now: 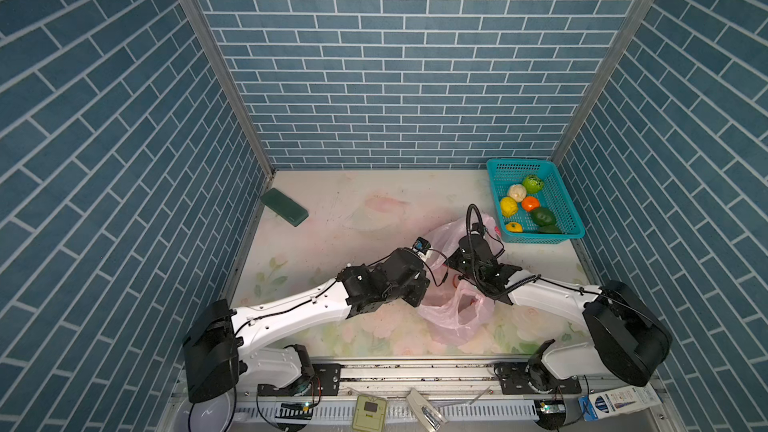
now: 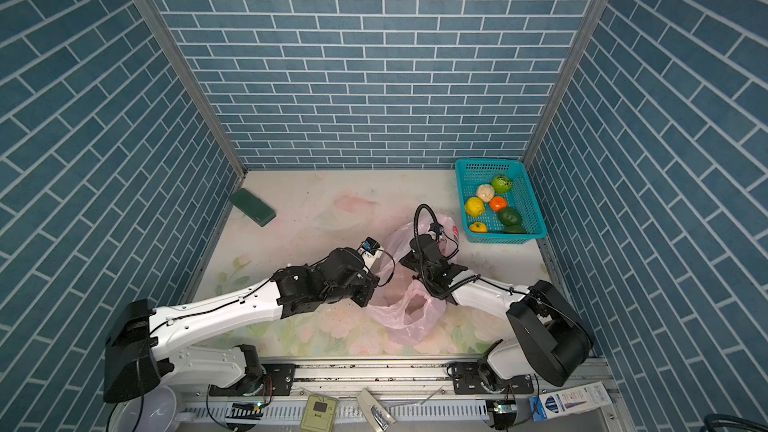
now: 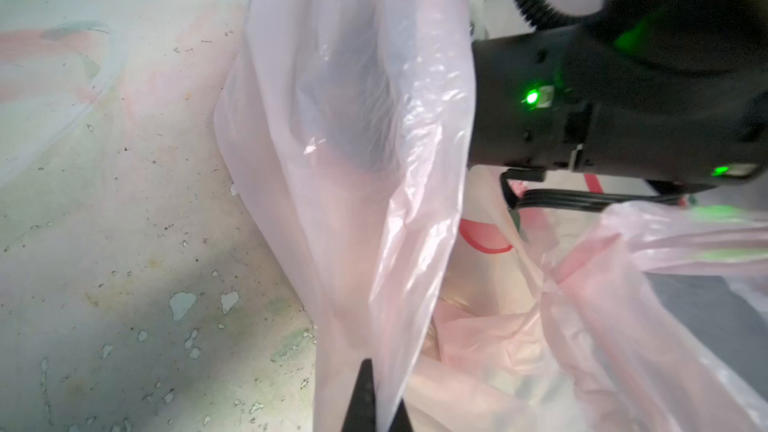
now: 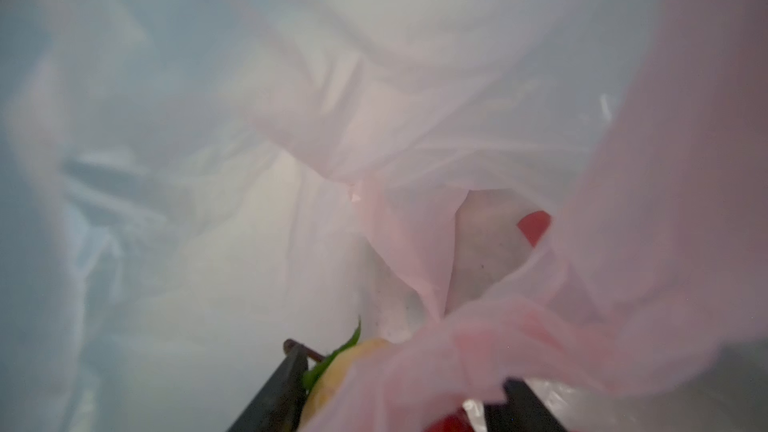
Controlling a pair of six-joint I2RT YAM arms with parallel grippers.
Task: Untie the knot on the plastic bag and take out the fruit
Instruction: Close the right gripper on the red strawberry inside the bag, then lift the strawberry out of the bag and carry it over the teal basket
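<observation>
Plastic bag: the thin pink plastic bag [image 1: 440, 320] [image 2: 390, 320] lies crumpled on the table [image 1: 353, 209]. It is a bit right of the middle, between the 2 arms. Its far end comes near the front corner of the basket. A big open loop of it lies toward the front edge.

Left gripper: the left gripper [image 3: 376, 405] is pinched tight on a sheet of the bag's edge. It holds that sheet up off the table.

Right gripper: the right gripper [image 4: 403, 384] is inside the bag, with pink plastic all around it. Its 2 fingers are partly apart, one on each side of a fruit, and they hold it.

Fruit in the bag: the red and yellow fruit [image 4: 353, 363] has a small green leaf. One finger touches it. Plastic hides the other side.

Knot: the folds of the bag are too blurry to show it.

Basket: the teal basket [image 1: 494, 184] [image 2: 461, 184] sits in the back right corner of the table.

Fruit in the basket: a light green fruit [image 1: 533, 183], a cream-white fruit [image 1: 516, 192], a yellow fruit [image 1: 508, 206], an orange fruit [image 1: 530, 203], a dark green fruit [image 1: 543, 216] and a yellow-orange fruit [image 1: 514, 227] lie close together.

Green block: the green block [image 1: 284, 206] [image 2: 252, 206] lies by the left wall at the back, well apart from the bag.
</observation>
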